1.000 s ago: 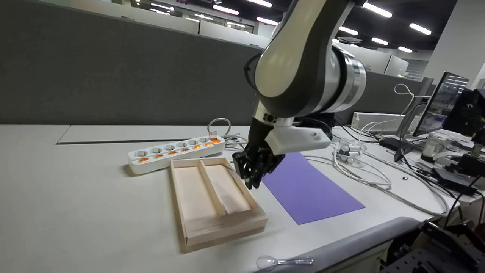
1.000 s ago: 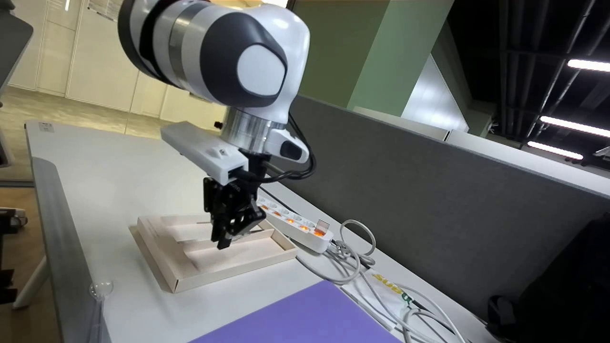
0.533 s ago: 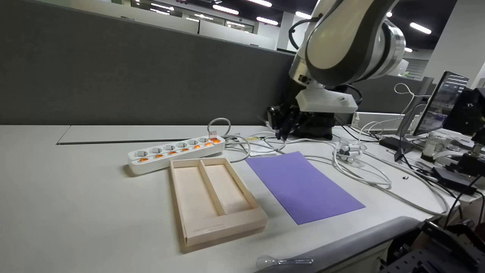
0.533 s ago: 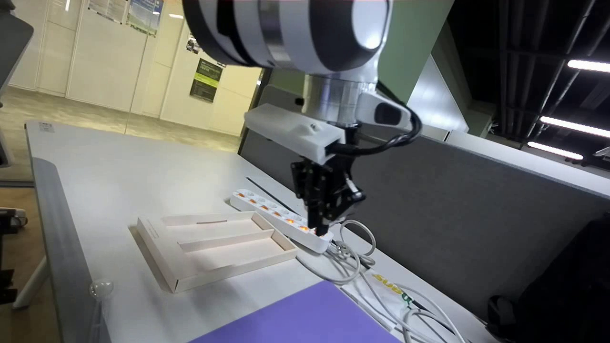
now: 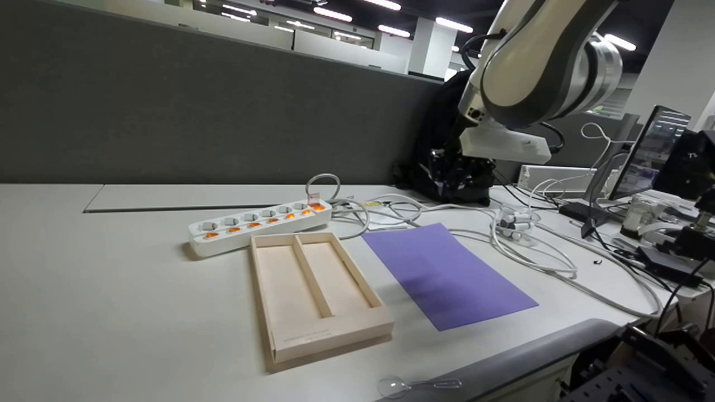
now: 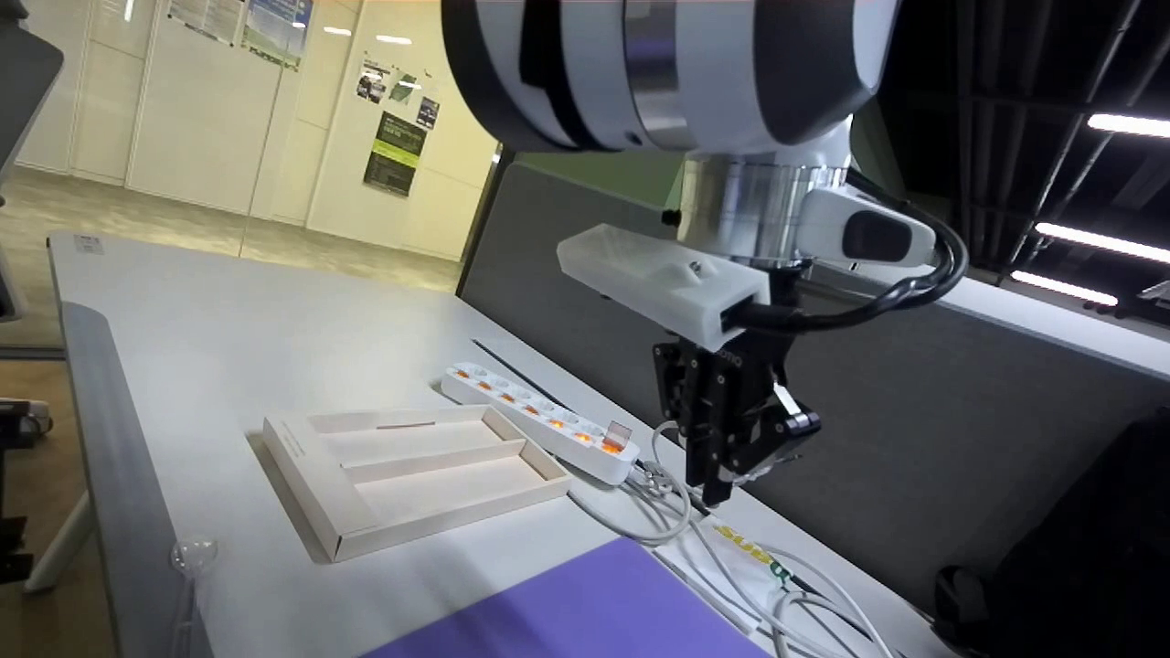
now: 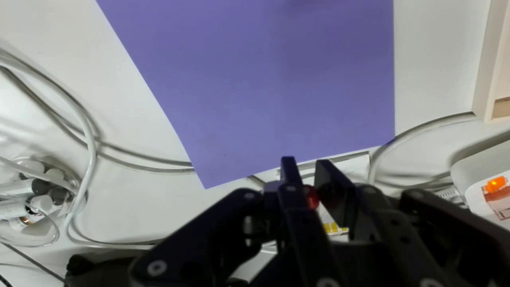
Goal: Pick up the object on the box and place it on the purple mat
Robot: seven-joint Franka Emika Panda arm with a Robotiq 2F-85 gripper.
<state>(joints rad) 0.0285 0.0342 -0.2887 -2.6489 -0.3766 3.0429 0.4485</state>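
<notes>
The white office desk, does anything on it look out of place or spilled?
One thing: a transparent spoon lies right at the grey edge of the white desk, its handle overlapping that edge in both exterior views, so it might be knocked off. No spill shows.

Gripper (image 7: 306,167): over the wooden box (image 5: 335,332) 1 s ago, now well apart from it.
Object (image 7: 312,196): seems to travel along in its grip; the view there is blurred.
Purple mat (image 5: 416,251): a shadow (image 5: 441,289) now darkens part of it.
</notes>
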